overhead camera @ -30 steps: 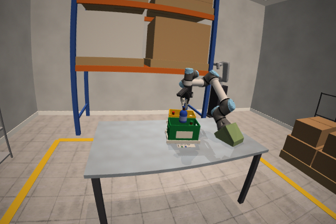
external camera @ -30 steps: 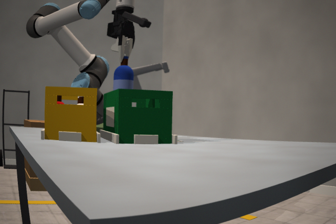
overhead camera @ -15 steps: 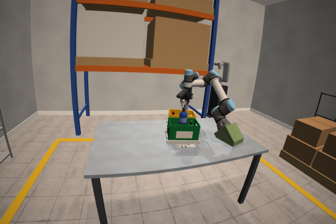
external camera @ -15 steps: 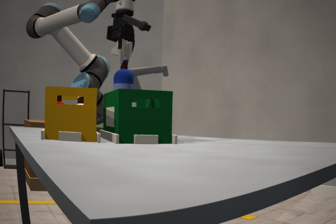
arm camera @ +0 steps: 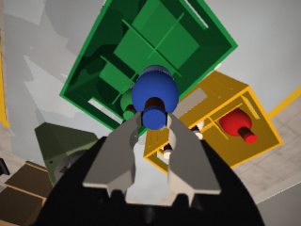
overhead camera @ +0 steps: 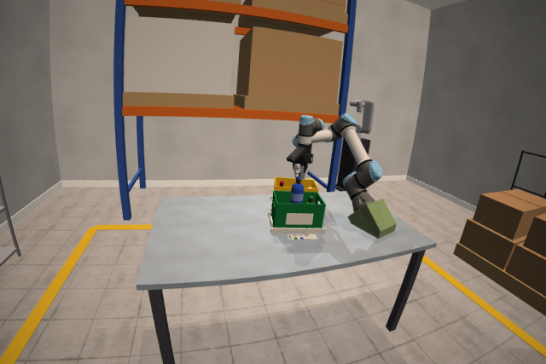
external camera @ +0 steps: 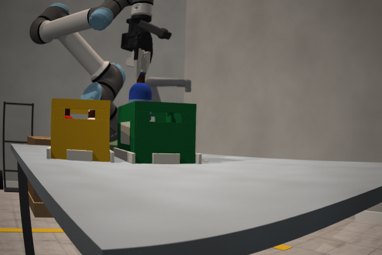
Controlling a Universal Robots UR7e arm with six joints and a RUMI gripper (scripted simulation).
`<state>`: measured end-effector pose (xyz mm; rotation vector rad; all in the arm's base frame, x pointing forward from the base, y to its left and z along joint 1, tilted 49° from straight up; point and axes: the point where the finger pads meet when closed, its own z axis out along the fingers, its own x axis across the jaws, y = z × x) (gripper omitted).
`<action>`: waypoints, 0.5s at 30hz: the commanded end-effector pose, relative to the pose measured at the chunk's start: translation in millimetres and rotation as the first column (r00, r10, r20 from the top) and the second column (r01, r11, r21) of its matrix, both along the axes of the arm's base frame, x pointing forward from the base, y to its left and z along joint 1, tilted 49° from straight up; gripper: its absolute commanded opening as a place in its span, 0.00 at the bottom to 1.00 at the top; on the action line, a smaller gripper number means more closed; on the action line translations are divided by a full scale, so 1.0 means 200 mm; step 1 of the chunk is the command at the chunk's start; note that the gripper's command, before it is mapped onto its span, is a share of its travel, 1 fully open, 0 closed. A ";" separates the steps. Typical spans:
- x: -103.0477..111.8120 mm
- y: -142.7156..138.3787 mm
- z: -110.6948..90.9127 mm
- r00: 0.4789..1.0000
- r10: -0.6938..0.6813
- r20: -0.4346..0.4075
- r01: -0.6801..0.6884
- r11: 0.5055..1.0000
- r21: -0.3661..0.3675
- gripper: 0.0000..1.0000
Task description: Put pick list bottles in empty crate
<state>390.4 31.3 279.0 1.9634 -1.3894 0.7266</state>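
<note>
My gripper (overhead camera: pixel 299 176) (external camera: pixel 141 73) (arm camera: pixel 154 112) is shut on the cap and neck of a blue bottle (overhead camera: pixel 297 190) (external camera: pixel 140 92) (arm camera: pixel 155 89). The bottle hangs upright, its lower part inside the green crate (overhead camera: pixel 281 222) (external camera: pixel 166 144) and its shoulder above the rim. Its base is hidden. A green bottle (overhead camera: pixel 310 199) (arm camera: pixel 127 101) stands in the green crate beside it. The yellow crate (external camera: pixel 80 138) (arm camera: pixel 226 87) behind holds a red bottle (overhead camera: pixel 281 183) (arm camera: pixel 234 121) and white-capped bottles. The pick list (overhead camera: pixel 308 237) shows green and blue marks; its numbers are too small to read.
Pale low strips (overhead camera: pixel 299 230) (external camera: pixel 166 158) edge the foot of the crates. The yellow crate stands close beside the green one. The arm's olive base block (overhead camera: pixel 374 220) (arm camera: pixel 66 146) stands on the grey table (overhead camera: pixel 212 240) to the right in the top view.
</note>
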 end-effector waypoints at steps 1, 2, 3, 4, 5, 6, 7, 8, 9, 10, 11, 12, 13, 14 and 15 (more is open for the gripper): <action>0.01 -0.01 0.00 1.000 0.003 0.006 -0.003 1.000 0.001 0.00; 0.01 -0.02 -0.01 1.000 0.003 0.006 -0.003 1.000 0.001 0.00; 0.01 -0.02 -0.01 1.000 0.003 0.006 -0.003 1.000 0.001 0.00; 0.01 -0.02 -0.01 1.000 0.003 0.006 -0.003 1.000 0.001 0.00; 0.01 -0.03 -0.02 1.000 0.003 0.006 -0.003 1.000 0.001 0.00; 0.01 -0.03 -0.02 1.000 0.003 0.006 -0.003 1.000 0.001 0.00; 0.01 -0.03 -0.02 1.000 0.003 0.006 -0.003 1.000 0.001 0.00; 0.01 -0.04 -0.03 1.000 0.003 0.006 -0.003 1.000 0.001 0.00; 0.01 -0.04 -0.03 1.000 0.003 0.006 -0.003 1.000 0.001 0.00; 0.01 -0.05 -0.03 1.000 0.003 0.006 -0.003 1.000 0.001 0.00; 0.01 -0.05 -0.04 1.000 0.003 0.006 -0.003 1.000 0.001 0.00; 0.01 -0.05 -0.04 1.000 0.003 0.006 -0.003 1.000 0.001 0.00; 0.01 -0.06 -0.04 1.000 0.003 0.006 -0.003 1.000 0.001 0.00; 0.01 -0.06 -0.05 1.000 0.003 0.006 -0.003 1.000 0.001 0.00; 0.01 -0.06 -0.05 1.000 0.003 0.006 -0.003 1.000 0.001 0.00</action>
